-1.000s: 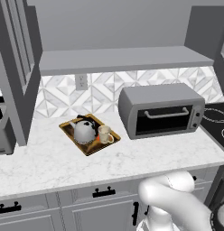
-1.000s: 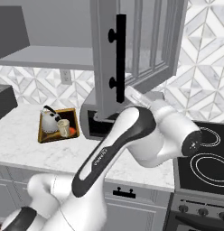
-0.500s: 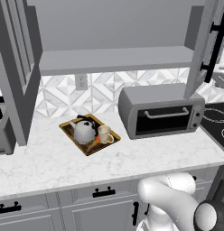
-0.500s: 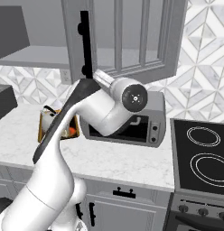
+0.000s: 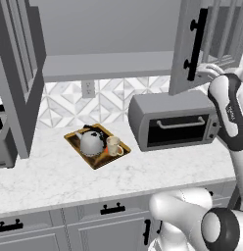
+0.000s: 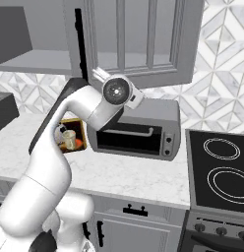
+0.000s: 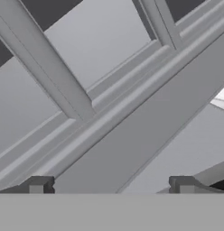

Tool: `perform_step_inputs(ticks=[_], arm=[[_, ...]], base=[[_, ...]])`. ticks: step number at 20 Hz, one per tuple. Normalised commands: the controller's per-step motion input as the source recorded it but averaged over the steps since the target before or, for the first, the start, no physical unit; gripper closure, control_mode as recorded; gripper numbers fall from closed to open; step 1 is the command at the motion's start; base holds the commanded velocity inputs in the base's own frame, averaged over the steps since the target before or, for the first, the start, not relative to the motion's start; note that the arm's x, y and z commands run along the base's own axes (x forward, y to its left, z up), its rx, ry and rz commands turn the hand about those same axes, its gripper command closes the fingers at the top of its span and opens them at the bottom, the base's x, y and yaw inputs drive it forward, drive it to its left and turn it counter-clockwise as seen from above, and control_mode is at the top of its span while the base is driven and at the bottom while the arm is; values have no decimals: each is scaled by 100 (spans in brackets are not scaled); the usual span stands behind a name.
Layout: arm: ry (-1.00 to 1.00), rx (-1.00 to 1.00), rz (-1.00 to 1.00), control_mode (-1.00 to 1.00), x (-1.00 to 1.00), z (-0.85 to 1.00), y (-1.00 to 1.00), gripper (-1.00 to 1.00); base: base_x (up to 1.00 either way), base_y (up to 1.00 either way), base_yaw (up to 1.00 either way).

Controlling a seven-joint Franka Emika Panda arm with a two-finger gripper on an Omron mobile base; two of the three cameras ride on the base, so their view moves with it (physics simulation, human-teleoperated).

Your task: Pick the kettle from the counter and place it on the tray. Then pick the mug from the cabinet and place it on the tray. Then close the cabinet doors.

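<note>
while the kettle sits on the tray, the jaws gape wide, empty.

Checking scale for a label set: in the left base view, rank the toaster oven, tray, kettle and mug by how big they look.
1. toaster oven
2. tray
3. kettle
4. mug, clearly smallest

A: What colour is the kettle?
B: Shiny silver-grey, with a dark handle. The mug is cream.
A: And the tray?
B: Golden-brown rim, dark brown inside, a bit of orange-red.
A: The desk?
B: White with faint grey veins. The door is grey with a black handle.
</note>
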Motion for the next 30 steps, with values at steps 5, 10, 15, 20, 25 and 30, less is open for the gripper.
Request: perform_step_inputs(ticks=[5,10,15,20,25,30], arm=[[3,0,-11,-100,99,-5,7,-100],[4,0,-7,-100,91,-6,0,-100],[4,0,-5,-100,82,-10,0,-100],[0,0,-4,-100,73,-24,-1,-100],[0,0,-4,-100,63,-43,-6,-100],[2,0,-3,-100,48,-62,-4,-100]], base=[[0,0,0],[0,0,0],[0,0,0],[0,0,0],[0,0,0],[0,0,0]])
